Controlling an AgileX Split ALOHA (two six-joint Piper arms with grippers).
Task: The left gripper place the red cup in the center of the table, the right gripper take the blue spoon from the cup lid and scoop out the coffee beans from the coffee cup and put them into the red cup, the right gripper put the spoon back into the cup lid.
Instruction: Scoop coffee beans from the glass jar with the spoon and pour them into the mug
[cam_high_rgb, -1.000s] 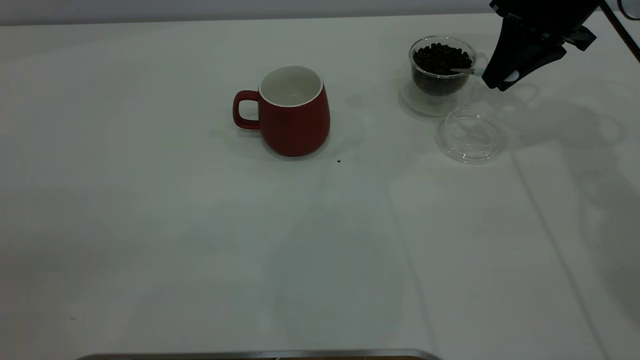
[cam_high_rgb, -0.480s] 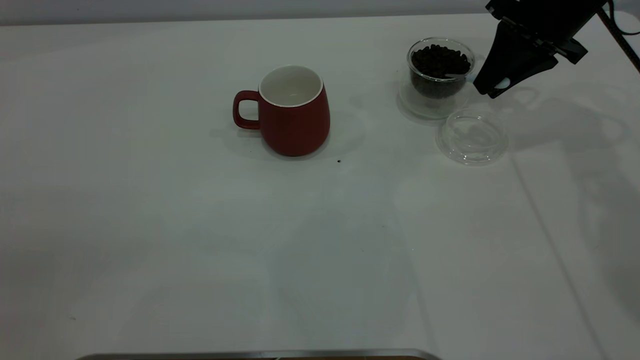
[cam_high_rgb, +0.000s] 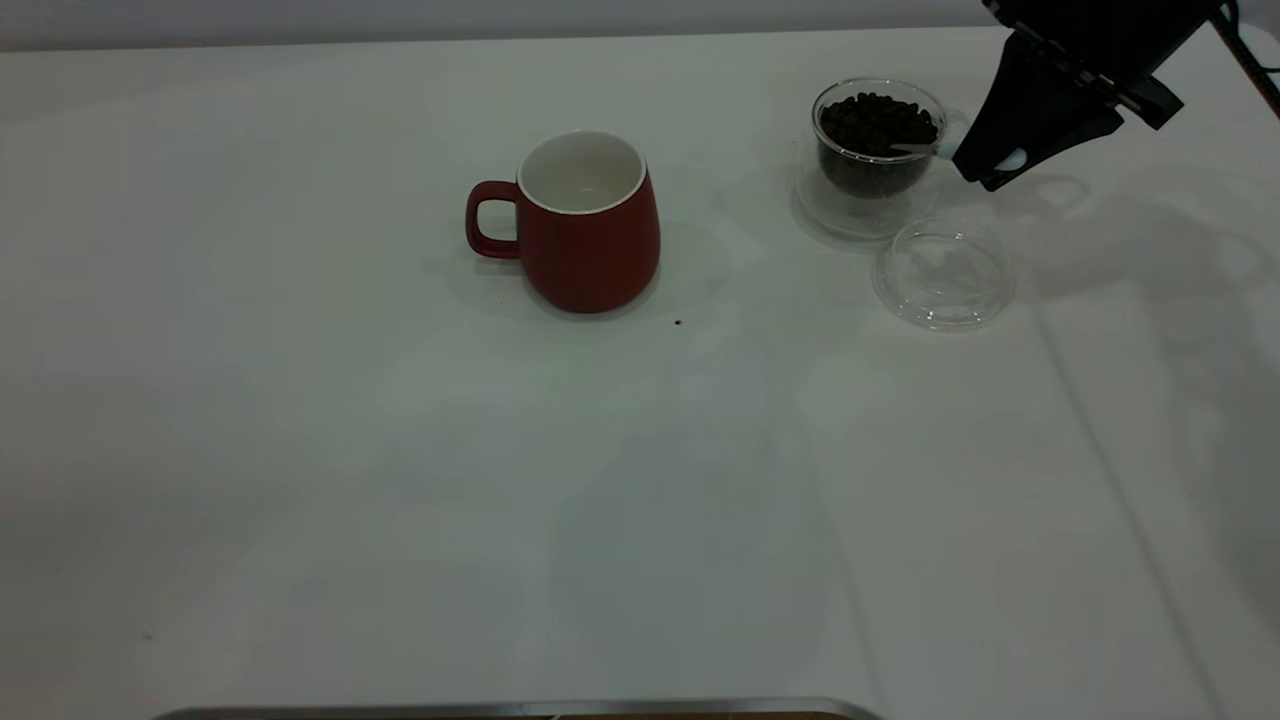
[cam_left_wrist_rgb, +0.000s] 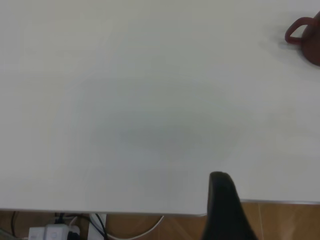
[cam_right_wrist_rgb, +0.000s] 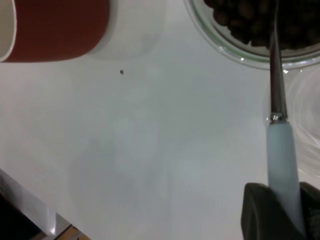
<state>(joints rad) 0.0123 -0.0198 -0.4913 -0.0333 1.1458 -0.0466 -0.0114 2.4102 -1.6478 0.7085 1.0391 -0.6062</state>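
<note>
The red cup (cam_high_rgb: 585, 225) stands upright near the middle of the table (cam_high_rgb: 400, 450), handle to the left; it also shows in the right wrist view (cam_right_wrist_rgb: 55, 30) and the left wrist view (cam_left_wrist_rgb: 306, 37). The coffee cup (cam_high_rgb: 878, 140) at the back right holds coffee beans (cam_high_rgb: 878, 118). My right gripper (cam_high_rgb: 985, 170) is shut on the blue spoon (cam_right_wrist_rgb: 277, 130) by its pale handle. The spoon's metal end reaches over the rim into the beans (cam_right_wrist_rgb: 250, 20). The cup lid (cam_high_rgb: 943, 275) lies flat in front of the coffee cup. One finger of my left gripper (cam_left_wrist_rgb: 222, 205) shows by the table's near edge.
A single stray bean (cam_high_rgb: 678, 322) lies on the table just right of the red cup, also visible in the right wrist view (cam_right_wrist_rgb: 121, 72). The table's metal-trimmed front edge (cam_high_rgb: 500, 708) runs along the bottom. Cables and a power strip (cam_left_wrist_rgb: 50, 231) lie below the edge.
My right gripper has hardly moved with the spoon, whose tip stays in the coffee cup. The coffee cup has slid a little to the left. The red cup has not moved.
</note>
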